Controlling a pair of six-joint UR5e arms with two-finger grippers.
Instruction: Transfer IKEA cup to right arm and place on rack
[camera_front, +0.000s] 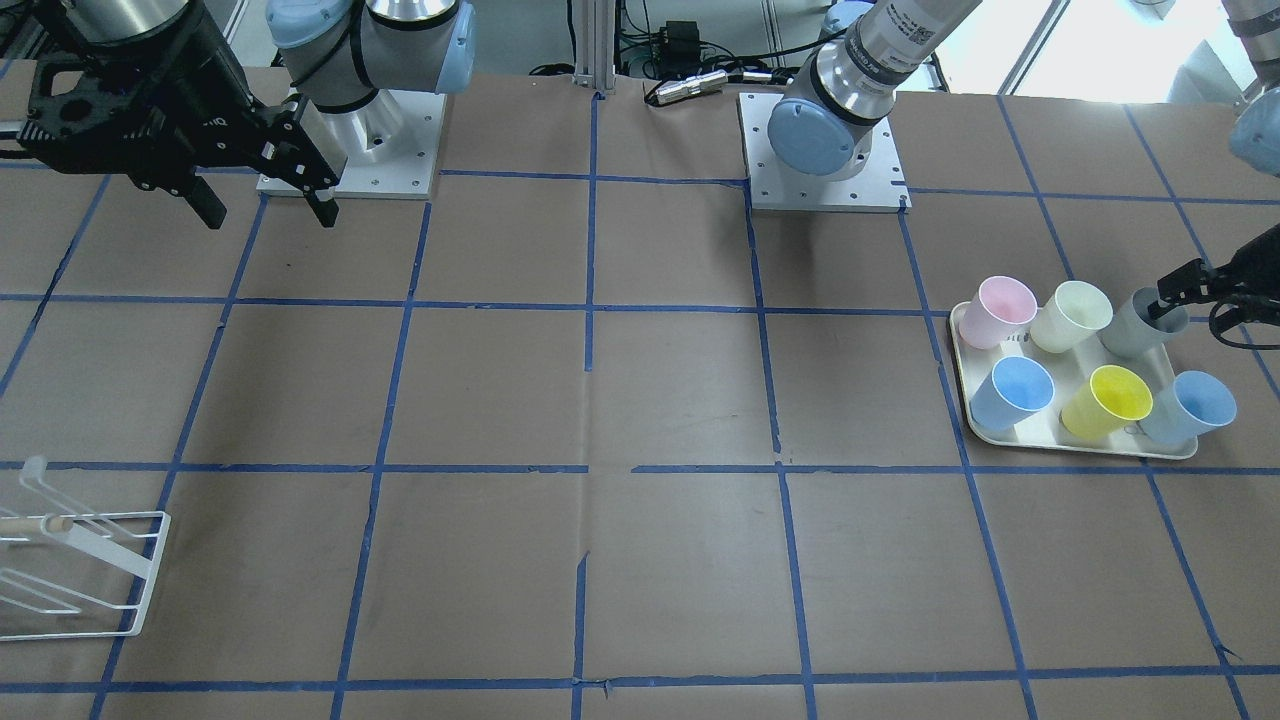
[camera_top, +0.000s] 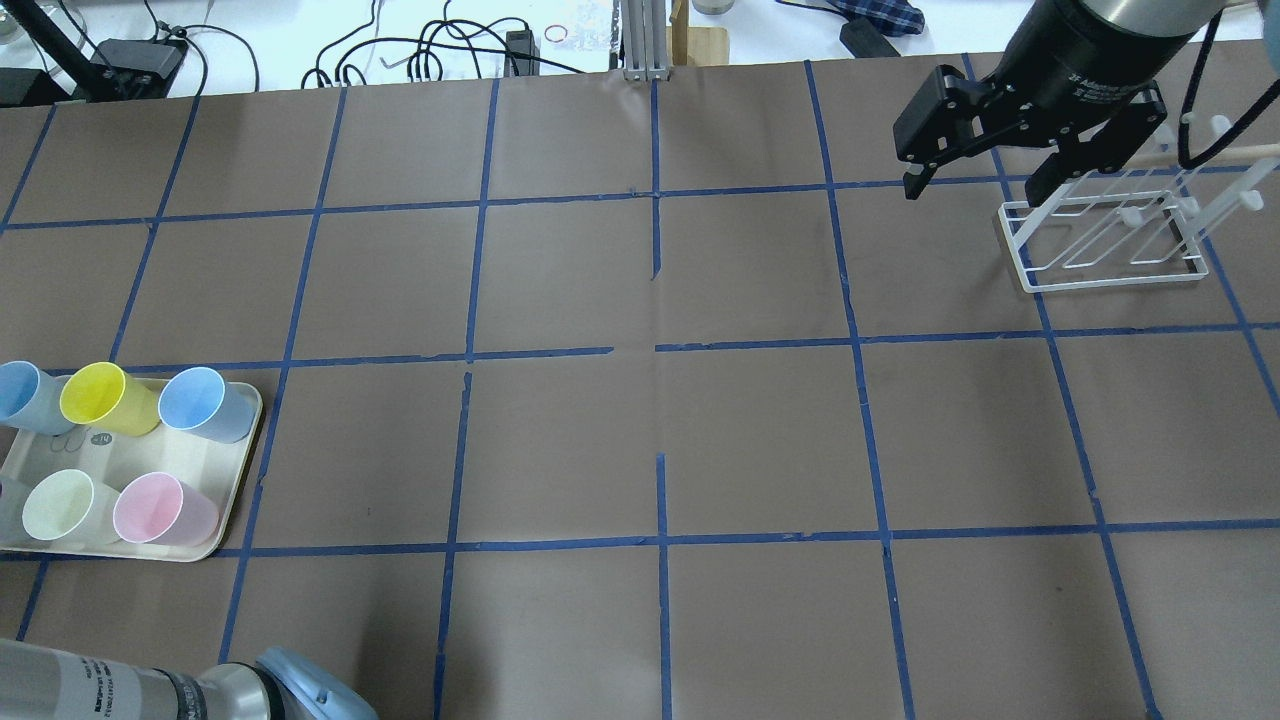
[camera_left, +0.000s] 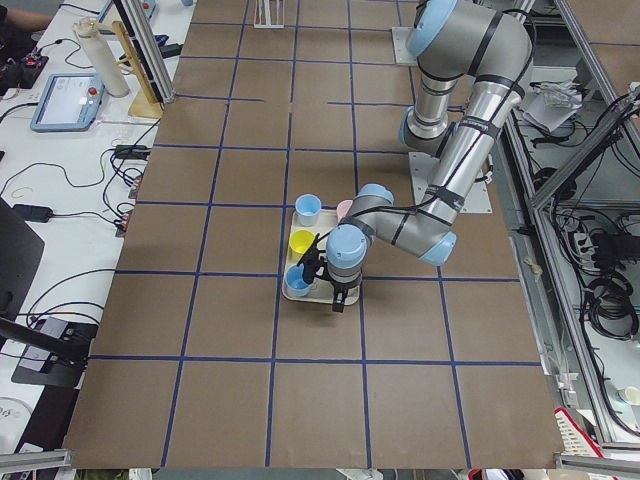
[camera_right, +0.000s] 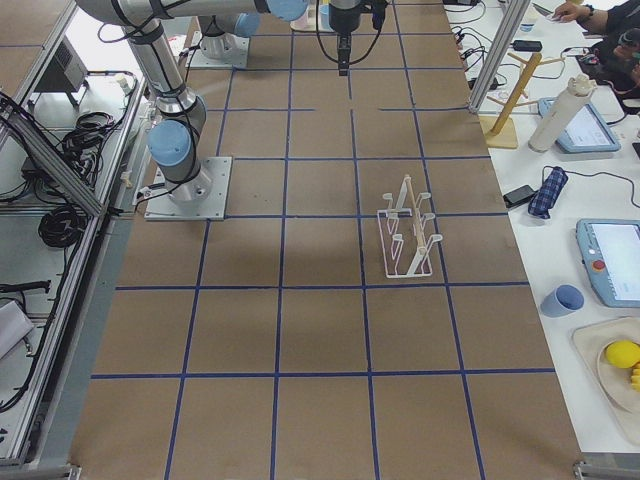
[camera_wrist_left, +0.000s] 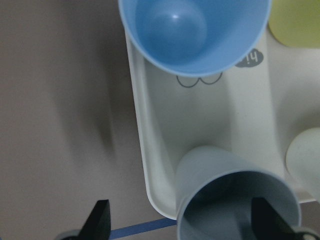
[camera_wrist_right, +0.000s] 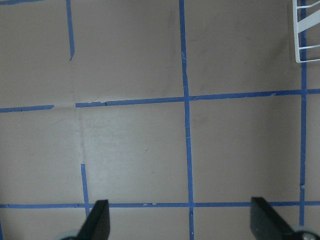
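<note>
Two fingers of the left gripper (camera_wrist_left: 183, 222), spread, straddle the wall of the grey cup (camera_wrist_left: 225, 200), one inside its mouth, pinching nothing. The cup stands in a tray (camera_wrist_left: 150, 150) corner. Probably light, thin, slippery plastic; a gentle rim pinch suits. The right gripper (camera_top: 975, 185) hangs spread near the rack (camera_top: 1105, 240).

Overhead and front views face each other, sharing the tray (camera_front: 1056, 375) and rack (camera_front: 150, 572).

Tray (camera_front: 1080, 445): is lying at the table's (camera_front: 640, 400) left end.
IKEA cup (camera_front: 1135, 330): is standing in the tray's near left corner.
Rack (camera_top: 1100, 275): is standing at the far right.
</note>
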